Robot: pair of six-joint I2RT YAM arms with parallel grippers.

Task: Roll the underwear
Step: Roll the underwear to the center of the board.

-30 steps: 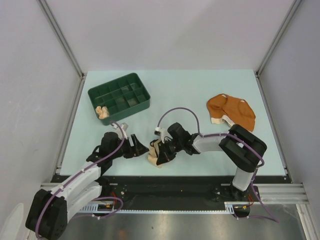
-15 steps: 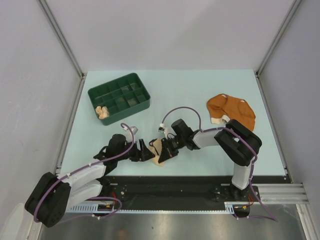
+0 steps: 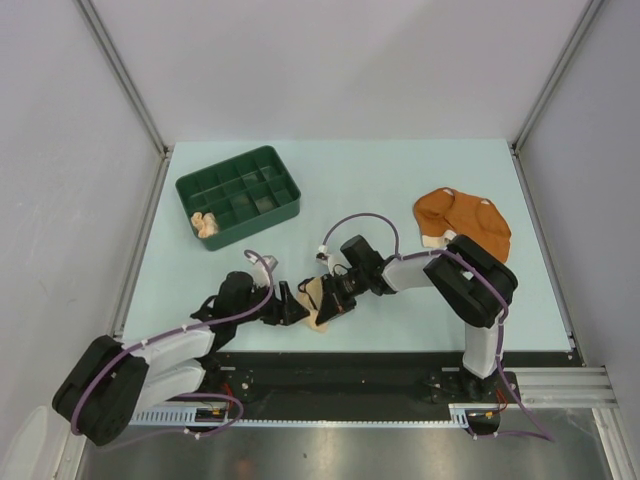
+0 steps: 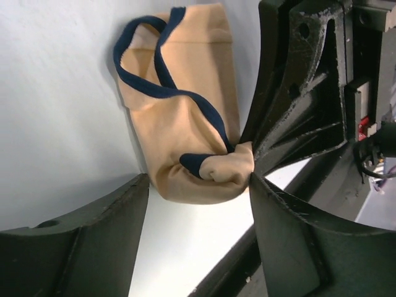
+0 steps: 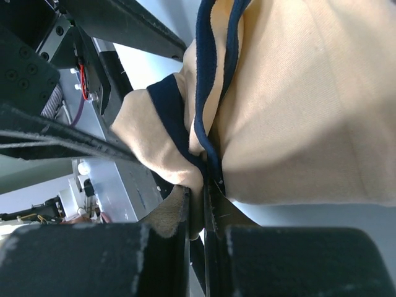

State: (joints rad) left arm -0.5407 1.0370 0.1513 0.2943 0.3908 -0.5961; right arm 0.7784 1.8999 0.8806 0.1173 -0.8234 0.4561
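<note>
The cream underwear with dark trim (image 3: pixel 316 302) (image 4: pixel 185 117) lies folded near the table's front edge, one end bunched up. My right gripper (image 3: pixel 332 296) (image 5: pixel 204 185) is shut on that bunched end, pinching cloth and trim (image 5: pixel 297 111). My left gripper (image 3: pixel 295 307) (image 4: pixel 198 185) is open just left of it, its fingers flanking the bunched end; the right fingertip (image 4: pixel 257 185) touches or nearly touches the cloth. The rust-orange underwear (image 3: pixel 462 222) lies spread at the back right. A pale peach underwear (image 3: pixel 205 224) sits rolled in the tray's near-left compartment.
The dark green compartment tray (image 3: pixel 270 160) stands at the back left. Both arms cross low over the front of the table, close to its front rail (image 3: pixel 400 355). White walls enclose the table on three sides.
My left arm has reached right, bringing its gripper up against the cream underwear, and its jaws have narrowed slightly. The right gripper has shifted a little with the cloth.
</note>
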